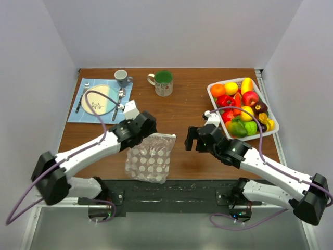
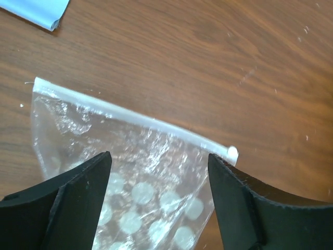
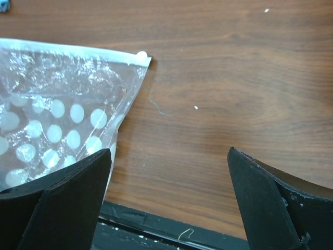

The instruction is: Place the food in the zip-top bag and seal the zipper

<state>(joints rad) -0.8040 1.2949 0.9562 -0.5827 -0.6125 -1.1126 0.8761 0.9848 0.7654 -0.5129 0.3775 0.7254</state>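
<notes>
Left wrist view crops the zip-top bag [image 2: 83, 125]; left gripper [image 2: 158, 159] and right gripper [image 3: 169, 153] stand spread

Zip-top bag [image 1: 151, 159] front centre (on table [image 1: 192, 107]), food [image 1: 250, 98] in basket [image 1: 225, 82] back right.

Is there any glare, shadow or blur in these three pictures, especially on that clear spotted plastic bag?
Top view: even soft light, hardly any shadow, the clear white-dotted plastic zip-top bag small but sharp. Left wrist view: crinkles near the pale zipper strip catch bright glints. Right wrist view: same glints, plus a soft shadow on the brown wooden table.
</notes>
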